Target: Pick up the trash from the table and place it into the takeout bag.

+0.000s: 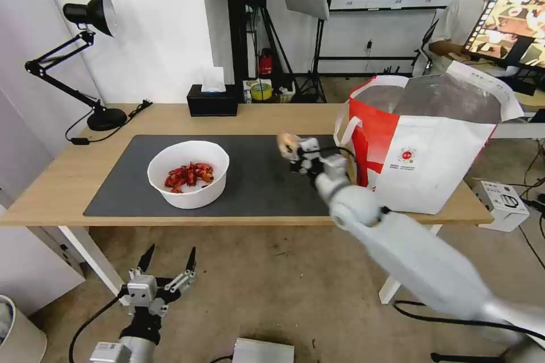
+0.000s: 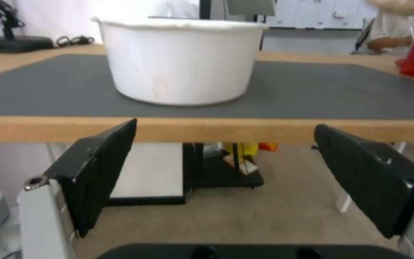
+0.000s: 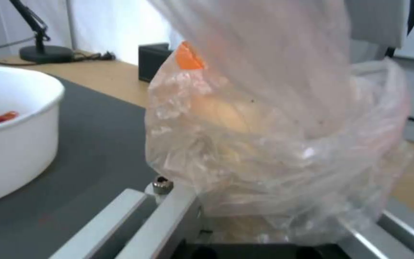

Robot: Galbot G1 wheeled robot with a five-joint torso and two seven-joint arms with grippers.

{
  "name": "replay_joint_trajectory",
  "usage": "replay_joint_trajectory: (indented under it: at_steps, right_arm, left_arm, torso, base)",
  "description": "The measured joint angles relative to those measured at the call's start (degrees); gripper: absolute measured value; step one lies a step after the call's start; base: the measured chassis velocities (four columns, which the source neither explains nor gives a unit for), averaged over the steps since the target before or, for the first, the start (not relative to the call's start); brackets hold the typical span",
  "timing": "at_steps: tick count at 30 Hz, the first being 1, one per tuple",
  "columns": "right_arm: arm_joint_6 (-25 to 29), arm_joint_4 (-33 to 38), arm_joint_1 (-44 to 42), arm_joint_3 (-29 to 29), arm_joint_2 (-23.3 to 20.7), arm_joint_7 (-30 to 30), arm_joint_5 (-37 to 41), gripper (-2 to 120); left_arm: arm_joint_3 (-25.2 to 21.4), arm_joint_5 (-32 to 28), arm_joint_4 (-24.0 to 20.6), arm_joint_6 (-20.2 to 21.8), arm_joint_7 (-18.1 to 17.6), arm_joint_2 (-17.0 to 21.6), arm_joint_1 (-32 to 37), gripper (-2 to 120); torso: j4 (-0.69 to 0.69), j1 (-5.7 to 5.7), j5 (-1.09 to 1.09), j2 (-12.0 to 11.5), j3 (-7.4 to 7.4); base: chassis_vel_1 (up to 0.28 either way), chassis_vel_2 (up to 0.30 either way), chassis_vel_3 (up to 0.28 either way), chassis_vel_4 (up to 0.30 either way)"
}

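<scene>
Right gripper [image 1: 294, 150] pinches the small bag [image 3: 274, 144] with the beige lump, held above the mat [image 1: 255, 181] just left of the takeout bag [image 1: 437, 142]. The small bag looks light, thin and floppy, probably slippery film; grip at the bunched film seems safer than squeezing the soft lump, and it will likely swing and sag. Takeout bag stands open on the table [image 1: 68, 181] at its right end, soft walls, white handle loop on the side facing the gripper, a likely snag; the near rim is high, so the load probably needs lifting over it. Bowl [image 1: 188, 173] of red shells sits on the mat well left of the takeout bag; rigid, looks light, open top so shells can spill if tilted; rim is the likely hold. Left gripper [image 1: 168, 261] hangs below the table edge, left of the takeout bag, fingers [image 2: 99, 169] spread wide, empty. Tissue box [image 1: 212, 100] and lamp [image 1: 85, 62] at the table's back, clear of the path.
</scene>
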Motion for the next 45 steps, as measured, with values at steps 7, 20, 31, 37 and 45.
replay_joint_trajectory:
  at_steps: [7,20,31,37,45]
  right_arm:
    - [1.01,9.43,-9.4,10.58,-7.73,-3.56,0.73,3]
    - [12.91,11.33,-15.58,24.33,-10.99,-14.97,5.16,3]
    - [16.2,10.61,-13.94,26.59,-10.31,-13.82,11.02,3]
    - [16.21,10.18,-11.96,27.55,-11.31,-12.97,12.86,3]
    - [14.12,5.95,-5.57,30.94,-17.35,-10.65,15.54,3]
  left_arm:
    - [1.85,1.52,0.86,0.18,0.0,0.0,-0.26,100]
    - [2.93,1.89,1.05,0.28,-0.02,-0.01,-0.09,100]
    - [2.43,1.8,0.72,0.29,-0.03,0.0,-0.09,100]
    - [2.2,1.63,0.62,0.29,-0.04,0.0,-0.07,100]
    - [1.96,0.95,0.67,0.29,1.24,0.06,-0.3,100]
  torso:
    - [0.0,0.0,0.01,0.0,0.0]
    - [0.0,0.0,-0.01,0.0,0.0]
    - [0.0,0.0,0.0,0.0,0.0]
    - [0.0,0.0,-0.01,0.0,0.0]
    - [0.0,0.0,0.0,0.0,0.01]
  base:
    - [0.0,0.0,0.0,0.0]
    - [0.0,0.0,0.0,0.0]
    - [0.0,0.0,0.0,0.0]
    - [0.0,0.0,0.0,0.0]
    - [0.0,0.0,0.0,0.0]
